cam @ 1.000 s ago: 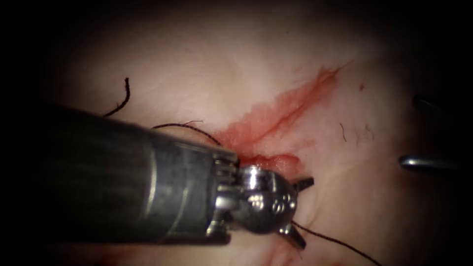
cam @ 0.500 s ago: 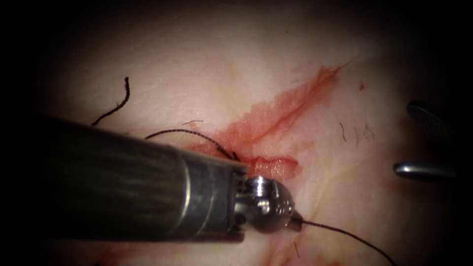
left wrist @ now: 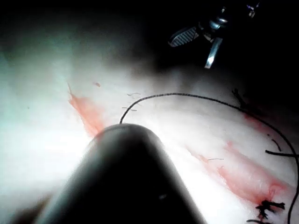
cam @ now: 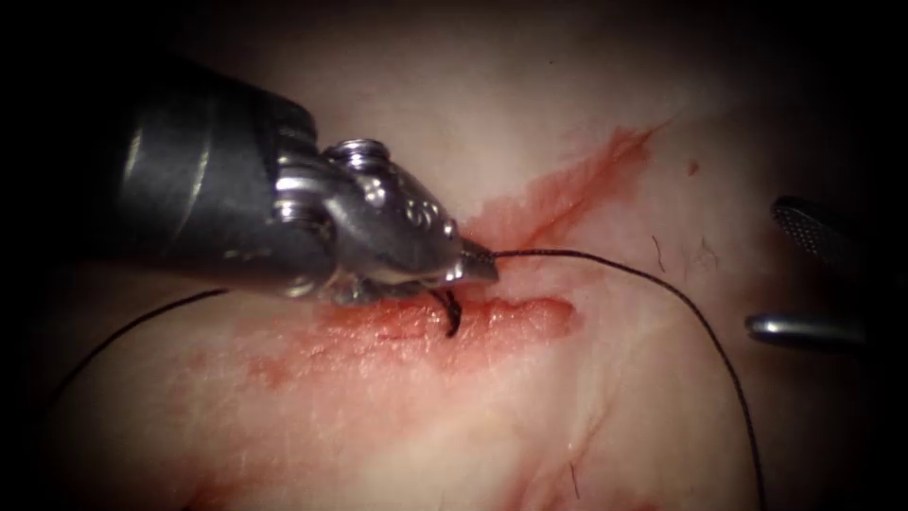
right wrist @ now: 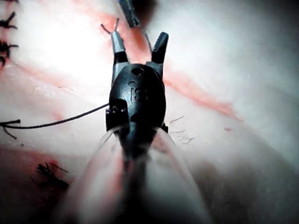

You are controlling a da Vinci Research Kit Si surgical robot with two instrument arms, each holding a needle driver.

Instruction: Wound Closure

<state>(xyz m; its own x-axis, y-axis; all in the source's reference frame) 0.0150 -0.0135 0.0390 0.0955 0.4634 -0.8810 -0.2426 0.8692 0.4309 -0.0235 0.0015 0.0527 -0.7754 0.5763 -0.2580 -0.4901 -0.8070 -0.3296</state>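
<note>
Seen from the endoscope above and in front: pale pink slab of pork tissue [cam: 605,397], split by a short red-edged cut [cam: 515,317], with smeared red fluid [cam: 558,199] running up and to the right from it. At upper left, just above the cut, the silver, wristed left tool [cam: 478,263] on its thick dark shaft, jaws clamped together on the thin black thread [cam: 662,284]. From those jaws, thread arching rightward and then down along the right side of the cut toward the lower edge; just below the jaws, a short dark stretch dipping into the cut itself. Half a second earlier, held much lower, at the near end of the cut, already pinching the thread; a full second back, jaws spread wide there. Now lifted up and to the left, with the thread drawn out into a longer loop. Far right of the cut, well apart from it, the slim metal right tool [cam: 804,276], jaws parted and gripping nothing, in nearly the same place as before. Cannot tell where the needle lies. From the left wrist: dark rounded shaft close up, thread [left wrist: 187,94] curving across the tissue, right tool [left wrist: 201,42] open beyond it, and dark stitch knots [left wrist: 268,205] on the tissue. From the right wrist: right tool [right wrist: 138,42] with both jaws splayed, thread [right wrist: 60,122] trailing beside it.
</note>
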